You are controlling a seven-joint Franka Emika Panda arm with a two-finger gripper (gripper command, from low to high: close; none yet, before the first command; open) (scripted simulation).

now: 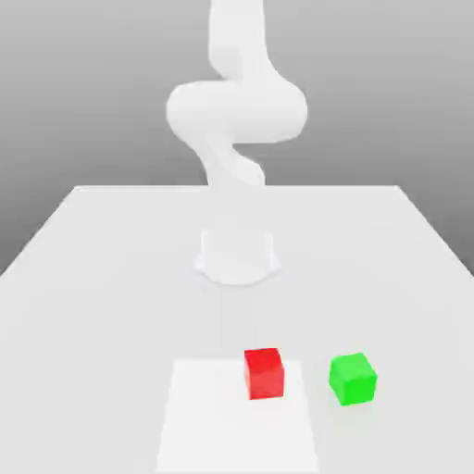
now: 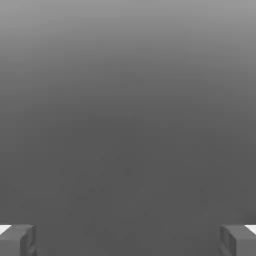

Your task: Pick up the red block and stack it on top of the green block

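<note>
Nearest the exterior camera, the small matte red cube (image 1: 264, 373) sits just left of the matching green cube (image 1: 353, 378), likely light and rigid, best pinched across opposite flat faces by the wide-open gripper (image 2: 128, 240).

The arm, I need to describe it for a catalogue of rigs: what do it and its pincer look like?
The arm is plain white, made of thick rounded segments on a round white base, with no cables or markings visible. In the hand view, the pincer has two blocky grey fingers with darker grey inner faces.
</note>
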